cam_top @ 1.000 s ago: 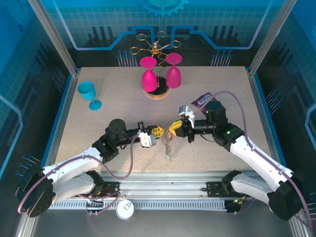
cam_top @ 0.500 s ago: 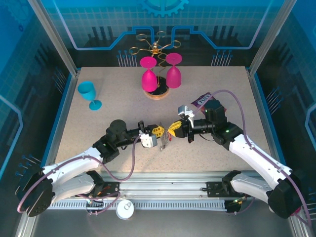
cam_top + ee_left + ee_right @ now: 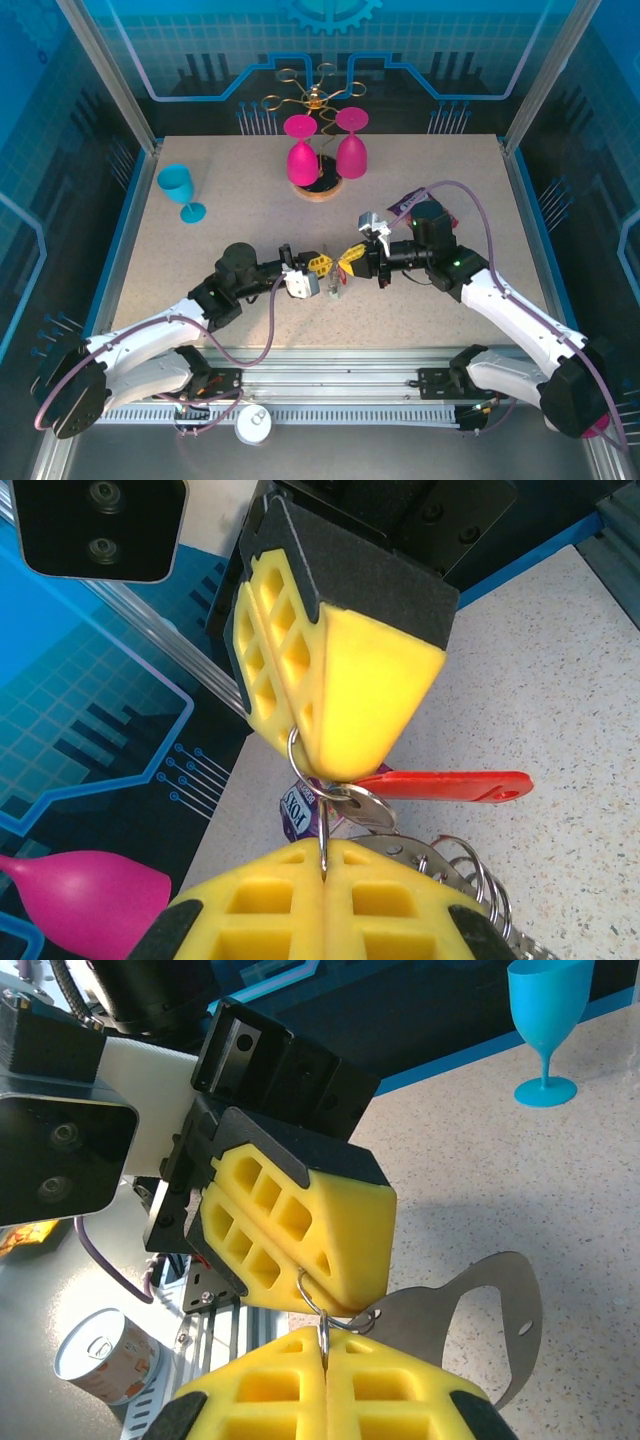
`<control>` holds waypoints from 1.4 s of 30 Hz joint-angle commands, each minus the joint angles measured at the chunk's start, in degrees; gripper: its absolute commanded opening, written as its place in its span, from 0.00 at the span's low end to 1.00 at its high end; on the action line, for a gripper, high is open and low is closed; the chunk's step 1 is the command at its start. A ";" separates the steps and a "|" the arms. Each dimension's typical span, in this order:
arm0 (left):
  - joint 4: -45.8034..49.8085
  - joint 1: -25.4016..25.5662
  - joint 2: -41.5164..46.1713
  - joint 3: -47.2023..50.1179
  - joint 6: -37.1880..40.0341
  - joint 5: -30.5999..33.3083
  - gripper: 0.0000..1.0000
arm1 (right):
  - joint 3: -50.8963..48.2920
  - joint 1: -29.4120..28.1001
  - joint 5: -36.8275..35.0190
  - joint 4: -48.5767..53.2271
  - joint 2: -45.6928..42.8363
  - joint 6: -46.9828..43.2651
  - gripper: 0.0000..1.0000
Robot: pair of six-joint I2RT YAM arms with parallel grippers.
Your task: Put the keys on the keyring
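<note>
Fingers (image 3: pixel 250 1400) tight on keyring (image 3: pixel 415 1320); packet (image 3: pixel 298 813) print unreadable

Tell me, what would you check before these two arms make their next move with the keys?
1. Left gripper pinching the small ring: ok.
2. Right gripper pinching the same ring: ok.
3. Red-tagged key fully threaded onto that ring: cannot tell.
4. Grey keyring loop dangling beside the fingers, not clamped between them: ok.
5. Blue cup well away from both grippers: ok.
</note>
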State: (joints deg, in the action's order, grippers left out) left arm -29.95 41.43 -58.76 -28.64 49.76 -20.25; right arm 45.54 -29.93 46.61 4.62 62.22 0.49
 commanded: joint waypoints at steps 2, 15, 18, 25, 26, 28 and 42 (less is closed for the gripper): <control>-3.40 0.69 0.34 0.05 1.29 -0.49 0.00 | 1.52 -0.04 -2.54 -1.79 0.70 1.99 0.00; -6.40 1.58 0.34 1.09 -0.37 -1.01 0.00 | 0.71 -0.17 -8.69 -6.79 2.83 8.19 0.00; -8.23 1.71 0.23 1.51 -0.56 -1.02 0.00 | 0.75 -0.25 -10.66 -7.45 3.65 10.47 0.00; -14.32 1.74 -1.59 2.05 -4.24 0.71 0.00 | -0.42 -1.81 -14.54 -11.14 5.24 14.77 0.00; -15.28 1.75 -2.07 2.09 -5.02 1.18 0.00 | -0.57 -2.09 -14.57 -11.68 5.43 14.97 0.00; -16.41 1.76 -2.60 2.18 -6.13 2.47 0.00 | -1.09 -2.24 -14.28 -12.89 5.42 15.64 0.00; -12.96 1.74 -1.05 2.72 -13.69 7.81 0.00 | -4.32 -0.16 -11.49 -3.70 -6.49 -3.15 0.00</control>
State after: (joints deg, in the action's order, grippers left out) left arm -43.07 42.94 -61.30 -25.98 39.22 -13.23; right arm 41.98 -29.93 32.32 -2.09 57.45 5.08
